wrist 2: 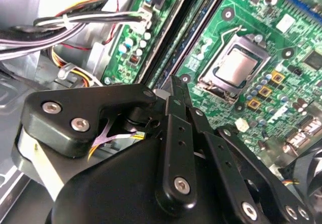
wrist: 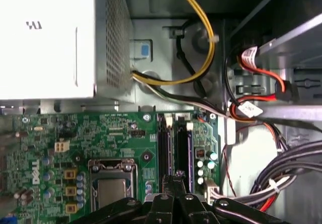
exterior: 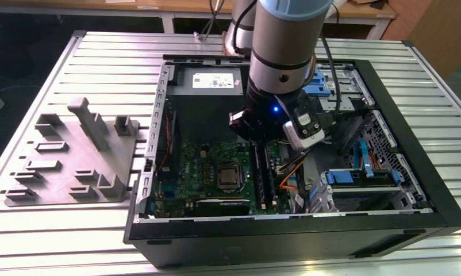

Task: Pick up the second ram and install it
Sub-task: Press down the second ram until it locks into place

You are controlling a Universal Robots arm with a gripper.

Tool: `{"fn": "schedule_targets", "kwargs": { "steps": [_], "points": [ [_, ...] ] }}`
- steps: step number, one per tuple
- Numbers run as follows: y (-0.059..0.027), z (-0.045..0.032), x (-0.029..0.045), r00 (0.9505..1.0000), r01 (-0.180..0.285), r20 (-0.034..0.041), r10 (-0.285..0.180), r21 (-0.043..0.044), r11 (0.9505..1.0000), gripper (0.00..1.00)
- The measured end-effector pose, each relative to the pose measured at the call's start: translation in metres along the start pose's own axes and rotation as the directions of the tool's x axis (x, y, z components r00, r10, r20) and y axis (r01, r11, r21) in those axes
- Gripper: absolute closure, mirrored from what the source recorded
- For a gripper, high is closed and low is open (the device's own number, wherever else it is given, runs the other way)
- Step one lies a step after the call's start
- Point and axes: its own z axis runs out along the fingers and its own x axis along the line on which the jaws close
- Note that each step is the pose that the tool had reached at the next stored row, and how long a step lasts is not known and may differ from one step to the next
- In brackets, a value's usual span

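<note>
Second ram (wrist: 190, 151) perhaps seated, hand (wrist: 173, 176) poised above

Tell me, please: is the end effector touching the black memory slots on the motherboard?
Cannot tell. In the first wrist view the end effector has its tip in front of the black memory slots, but neither contact nor a gap shows plainly.

The arm (exterior: 280, 40) enters from twelve o'clock in the exterior view and descends near-vertically, wrist pointing down. The gripper (wrist 2: 175, 90) appears in both wrist views as black linkage bars converging to a narrow tip (wrist: 173, 181); its two fingers (wrist 2: 179, 103) lie pressed together, with no gap visible between them.
</note>
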Motion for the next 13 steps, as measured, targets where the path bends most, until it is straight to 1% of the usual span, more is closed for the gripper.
{"fn": "schedule_targets", "kwargs": {
  "steps": [2, 7, 13],
  "points": [
    [0.0016, 0.0004, 0.0001, 1.0, 0.0, -0.0001, 0.0, 0.0001, 1.0, 0.93],
    [0.0033, 0.0067, 0.0004, 1.0, 0.0, -0.0001, 0.0, 0.0, 1.0, 0.93],
    [0.0111, 0.0104, 0.0008, 1.0, 0.0, -0.0001, 0.0, -0.0002, 1.0, 0.93]
  ]
}}
